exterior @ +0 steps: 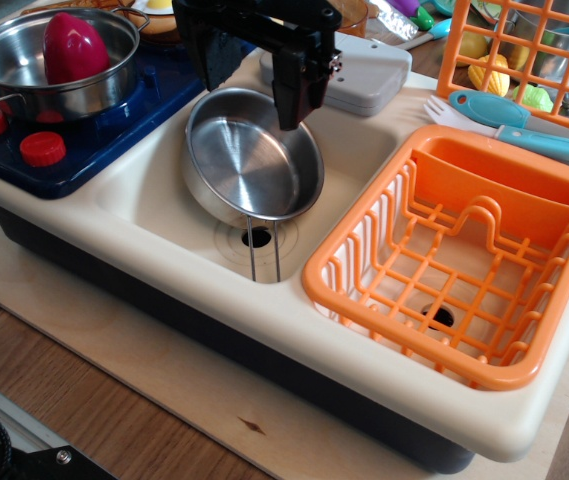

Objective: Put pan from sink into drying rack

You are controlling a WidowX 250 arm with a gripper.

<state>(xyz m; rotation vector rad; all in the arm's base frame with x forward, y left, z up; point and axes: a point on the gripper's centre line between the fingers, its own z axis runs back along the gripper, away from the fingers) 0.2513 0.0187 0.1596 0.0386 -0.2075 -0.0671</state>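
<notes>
The pan [249,160], shallow shiny steel, lies in the cream-white sink [154,205], over the drain hole. Its thin wire-loop handle [263,250] points toward the front edge. My black gripper [249,105] hangs over the pan's far rim with its jaws spread wide. The right finger [296,95] is at the pan's far-right rim and the left finger [202,60] is behind its far-left side. I cannot tell whether either finger touches the pan. The orange drying rack [464,250] sits in the basin to the right of the sink and holds nothing.
A deeper steel pot [24,60] with a red item stands on the blue toy stove [94,140] at the back left. A teal-handled utensil [519,125] lies behind the rack. An orange lattice crate [524,60] with toy food stands at the back right.
</notes>
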